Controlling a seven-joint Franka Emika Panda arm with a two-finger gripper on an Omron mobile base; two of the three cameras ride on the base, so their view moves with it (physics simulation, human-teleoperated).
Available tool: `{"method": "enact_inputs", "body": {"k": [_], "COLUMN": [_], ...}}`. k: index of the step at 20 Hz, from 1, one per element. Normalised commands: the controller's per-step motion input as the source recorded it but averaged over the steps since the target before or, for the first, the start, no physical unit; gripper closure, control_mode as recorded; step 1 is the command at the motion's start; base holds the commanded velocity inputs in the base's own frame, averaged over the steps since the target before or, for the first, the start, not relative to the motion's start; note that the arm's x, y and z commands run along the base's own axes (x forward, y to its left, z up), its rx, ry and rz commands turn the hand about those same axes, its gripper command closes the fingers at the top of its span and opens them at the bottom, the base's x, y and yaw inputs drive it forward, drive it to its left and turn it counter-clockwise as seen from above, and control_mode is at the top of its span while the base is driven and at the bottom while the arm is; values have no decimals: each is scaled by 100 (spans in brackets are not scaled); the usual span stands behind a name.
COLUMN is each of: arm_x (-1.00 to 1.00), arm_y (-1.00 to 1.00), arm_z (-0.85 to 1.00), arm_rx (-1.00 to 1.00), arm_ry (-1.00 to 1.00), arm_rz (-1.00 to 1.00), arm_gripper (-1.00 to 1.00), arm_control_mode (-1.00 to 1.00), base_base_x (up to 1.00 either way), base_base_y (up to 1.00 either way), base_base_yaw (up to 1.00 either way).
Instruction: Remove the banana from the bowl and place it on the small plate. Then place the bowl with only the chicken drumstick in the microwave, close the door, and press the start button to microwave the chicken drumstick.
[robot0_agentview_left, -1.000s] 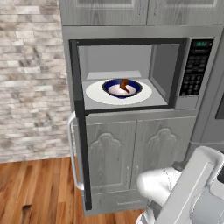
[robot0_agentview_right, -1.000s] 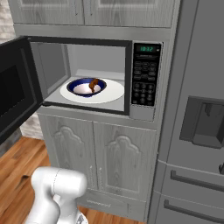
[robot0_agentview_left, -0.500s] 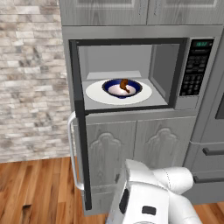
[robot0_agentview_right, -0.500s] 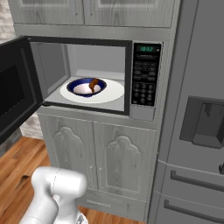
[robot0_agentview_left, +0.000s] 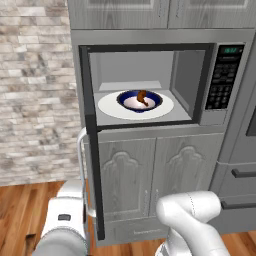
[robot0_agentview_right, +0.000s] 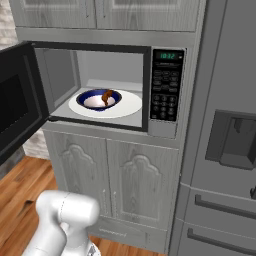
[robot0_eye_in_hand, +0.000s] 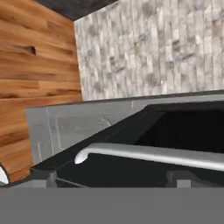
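Hand view: pincer (robot0_eye_in_hand: 112, 177) spread wide, door (robot0_eye_in_hand: 131, 144) handle bar (robot0_eye_in_hand: 148, 153) running lengthwise just beyond.

white turntable disc (robot0_agentview_left: 112, 107), bowl (robot0_agentview_left: 131, 104) on it

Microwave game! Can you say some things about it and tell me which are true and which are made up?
1. The microwave door is open. True.
2. The bowl sits on the floor. False: it is inside the microwave, on the white turntable.
3. A drumstick lies in the bowl. True.
4. A banana is in the bowl too. False: only the drumstick is there.
5. The gripper is squeezing the door handle. False: it is open, with the handle just ahead of it.
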Motion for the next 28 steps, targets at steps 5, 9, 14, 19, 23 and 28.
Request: {"method": "enact_inputs", "body": {"k": [5,9,14,19,23,28], "arm_x": [100,100,90,11,2,14], "arm_y": [60,14,-21,-93,-100,-100], "arm_z": [-74,-39,3,21,6,2], "arm_rx": [-23,-18,-12,-3,0,0], "arm_ry": [9,15,30,10,1,0], "arm_rz": [0,0,-3,-1,0,0], "arm_gripper": [-100,-100,-100,-100,-100,-100], "arm_control_mode": [-100,-100,-100,-100,-100,-100], "base_base_x": [0,0,0,0,0,0], "base_base_y": [0,0,0,0,0,0], "base_base_yaw": [0,0,0,0,0,0]}}
